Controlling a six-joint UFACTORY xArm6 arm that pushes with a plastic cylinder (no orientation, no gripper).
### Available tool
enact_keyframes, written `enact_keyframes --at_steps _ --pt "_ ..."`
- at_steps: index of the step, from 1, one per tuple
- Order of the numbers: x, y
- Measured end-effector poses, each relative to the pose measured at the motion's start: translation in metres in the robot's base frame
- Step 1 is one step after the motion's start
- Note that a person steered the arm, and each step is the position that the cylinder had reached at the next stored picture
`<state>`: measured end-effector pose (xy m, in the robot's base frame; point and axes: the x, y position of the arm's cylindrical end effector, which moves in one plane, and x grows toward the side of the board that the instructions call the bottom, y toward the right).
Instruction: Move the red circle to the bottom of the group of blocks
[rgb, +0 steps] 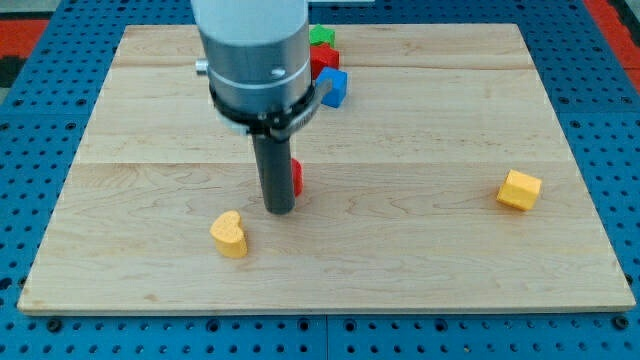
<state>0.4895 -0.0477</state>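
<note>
The red circle (297, 177) lies near the board's middle, mostly hidden behind my rod; only its right edge shows. My tip (279, 209) rests on the board just in front of and to the left of it, touching or almost touching. A group of blocks sits at the view's top: a green block (321, 36), a red block (325, 58) and a blue block (334, 87), partly hidden by the arm's grey body. The red circle is well below this group.
A yellow heart-shaped block (230, 234) lies to the lower left of my tip. A yellow block (519, 190) lies at the view's right. The wooden board (420, 250) sits on a blue perforated table.
</note>
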Motion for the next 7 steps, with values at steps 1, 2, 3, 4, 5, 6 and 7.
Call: enact_keyframes --at_steps 1,2,3,4,5,6,7 --pt "-0.044 0.000" --pt "-0.074 0.015" --pt "-0.114 0.015" --pt "-0.124 0.031" --pt "-0.075 0.091" --pt "-0.069 0.206" --pt "-0.069 0.314"
